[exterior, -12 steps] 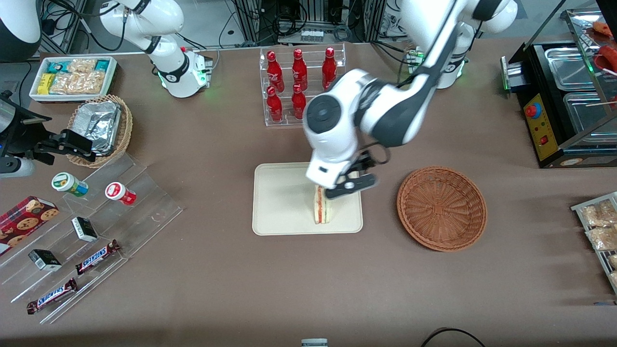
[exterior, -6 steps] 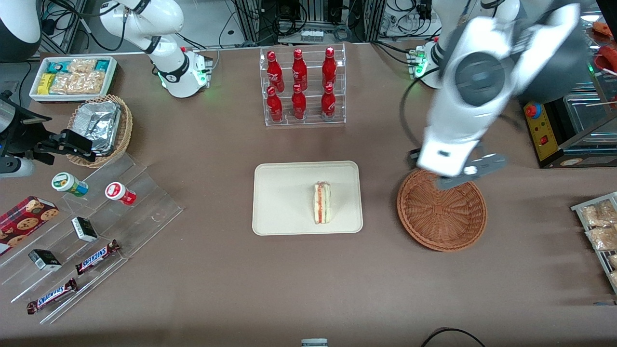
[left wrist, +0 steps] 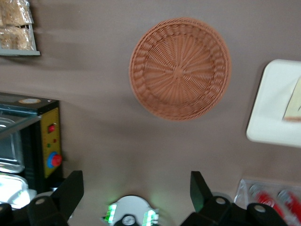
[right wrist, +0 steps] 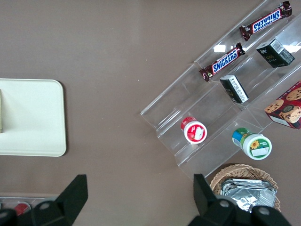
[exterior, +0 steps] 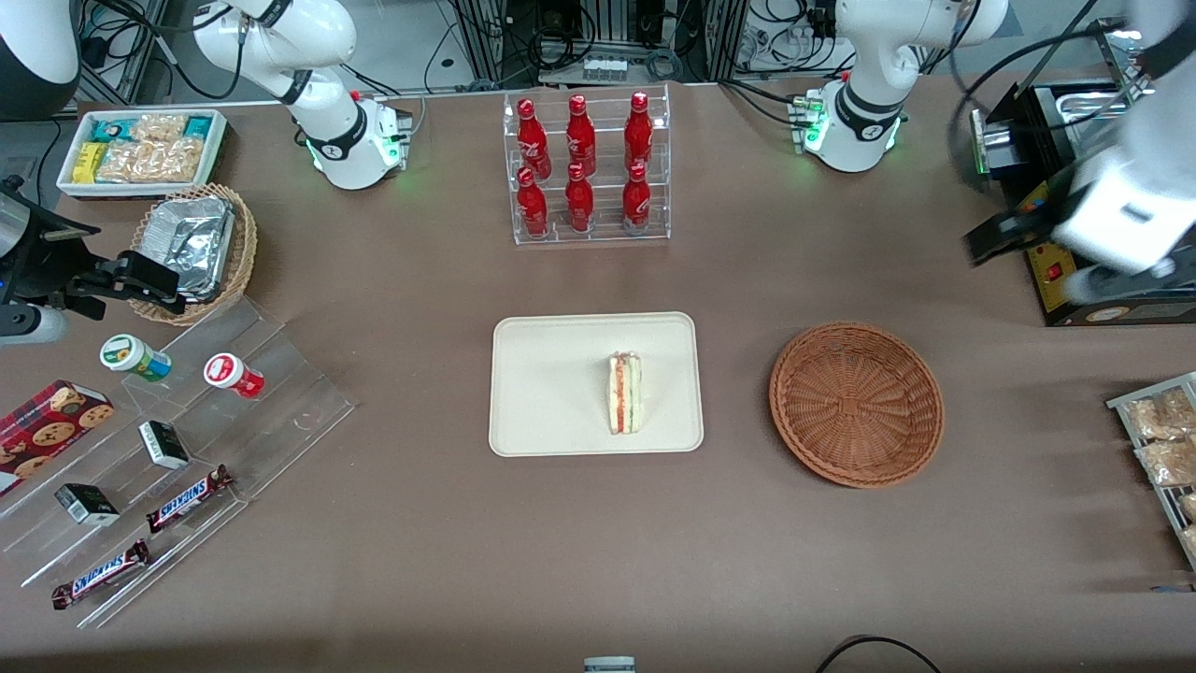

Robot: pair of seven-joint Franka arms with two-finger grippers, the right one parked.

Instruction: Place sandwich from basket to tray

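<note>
The sandwich (exterior: pixel 625 393) stands on edge on the tray (exterior: pixel 551 383), near the tray's edge that faces the basket (exterior: pixel 856 404), with its long axis running from the front camera toward the rack of red bottles (exterior: pixel 584 164). The basket holds nothing visible, so the transfer appears complete. The hand (exterior: pixel 1028 245) hangs high over the worktop (exterior: pixel 420 523) at the working arm's end, beside the black appliance with red buttons (exterior: pixel 1051 248); basket and tray both lie well apart from it, toward the parked arm's end, the basket being the nearer. In the left wrist view the two fingers (left wrist: pixel 70 190) stand wide apart with nothing between them. From there the basket (left wrist: pixel 180 68) shows whole and bare, while the tray (left wrist: pixel 277 101) is cut by the frame edge and only a pale corner of the sandwich (left wrist: pixel 294 101) appears. In the front view the hand is blurred and partly cut off, so its exact outline is hard to make out. The hand is still moving away from the basket and the tray.
</note>
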